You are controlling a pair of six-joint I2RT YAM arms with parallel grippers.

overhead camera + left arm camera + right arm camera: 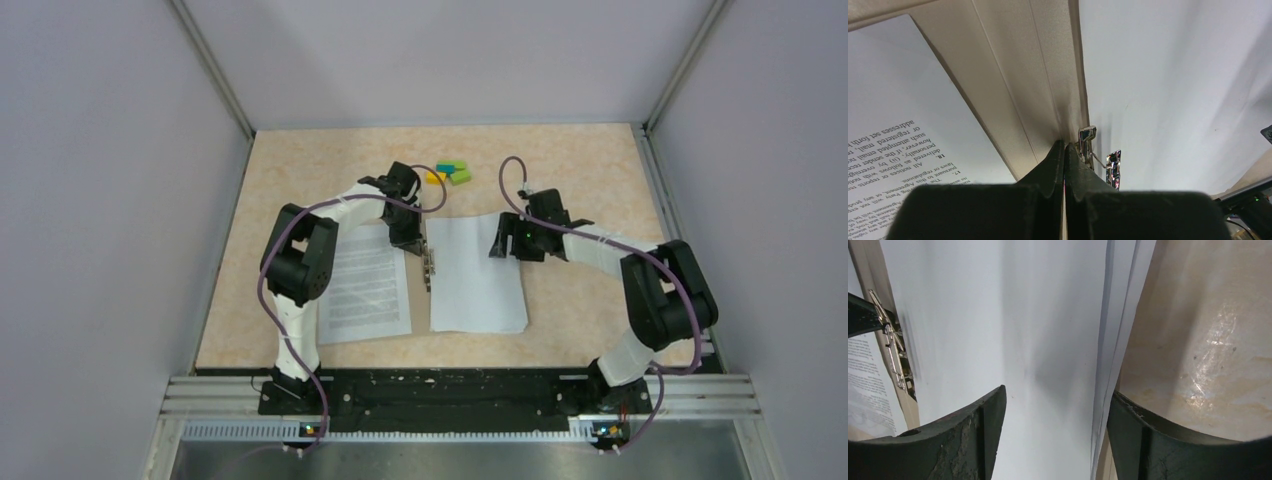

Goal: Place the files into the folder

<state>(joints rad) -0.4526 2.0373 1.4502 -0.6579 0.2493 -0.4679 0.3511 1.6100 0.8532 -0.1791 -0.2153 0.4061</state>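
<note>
An open tan folder (pixel 1020 75) lies flat on the desk (pixel 300 160) in front of the two arms, and only its creased spine strip shows between the papers resting on it. On the left half lies a printed sheet (pixel 365 285), covered in dense lines of black text. On the right half lies a small stack of white sheets (pixel 478 275) with a blank face up; the right wrist view shows several of their edges layered along the right side. A metal clip (pixel 430 265) runs along the spine between the two. The left claw (pixel 1064 146) is down at the far end of the spine, just beside the clip, with its fingers pressed together; whether anything thin is pinched between them cannot be told. The right claw (pixel 1055 395) is spread wide over the right edge of the white sheets, one finger above the paper and the other above the bare desk, gripping nothing. Some small coloured blocks (pixel 450 172) sit further back on the desk, well apart from the folder.
</note>
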